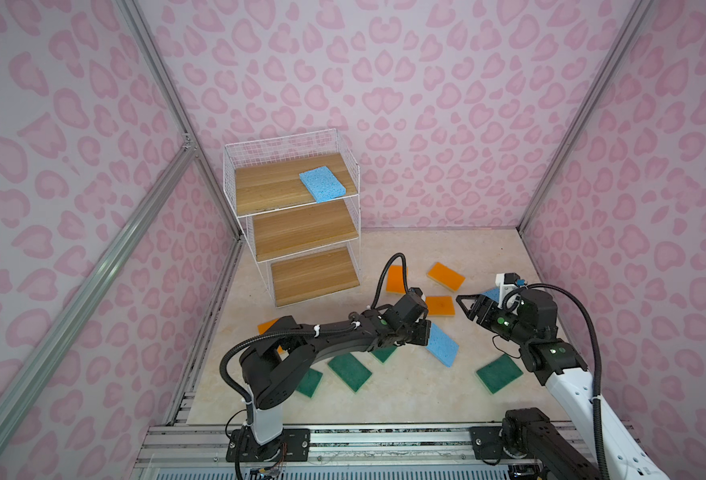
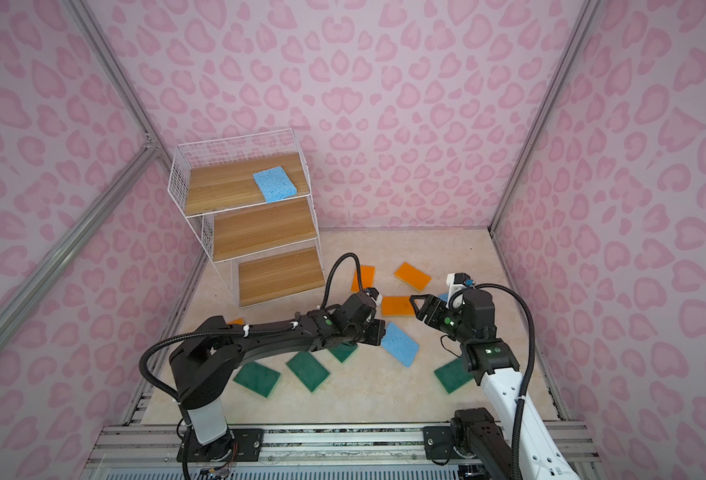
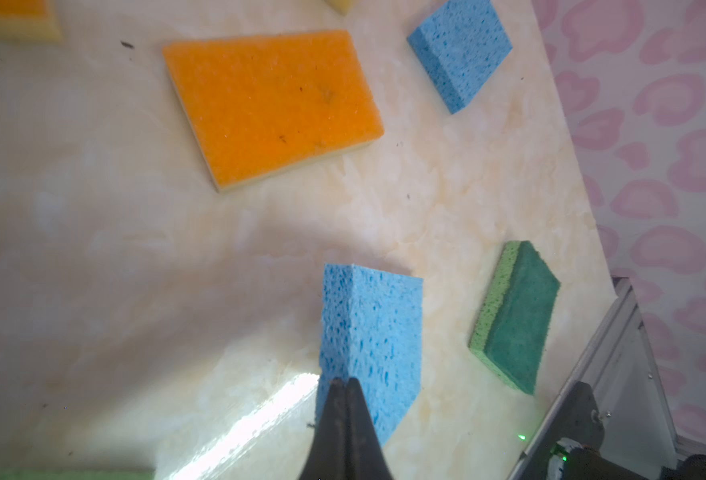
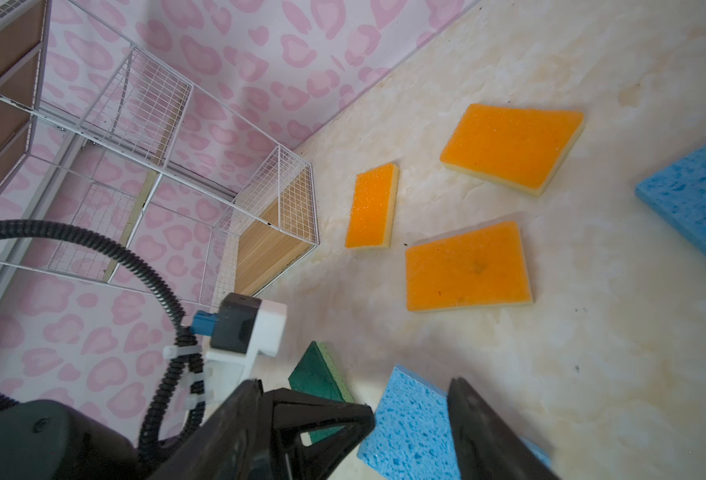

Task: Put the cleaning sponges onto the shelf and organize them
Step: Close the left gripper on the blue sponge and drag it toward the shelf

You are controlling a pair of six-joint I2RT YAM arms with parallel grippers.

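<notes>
With left end effector (image 3: 345,392) pinched shut on the tilted blue sponge (image 3: 378,332), lift clear of the worktop (image 3: 135,249), lay flat beside its twin (image 1: 322,183) on the shelf (image 1: 301,232); leave the wide-open, empty right end effector (image 4: 411,399) aside.

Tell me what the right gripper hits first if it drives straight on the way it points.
Most likely the left gripper, just ahead of the open right gripper. Depth is unclear: the tilted speckled blue sponge lies near that line.
</notes>
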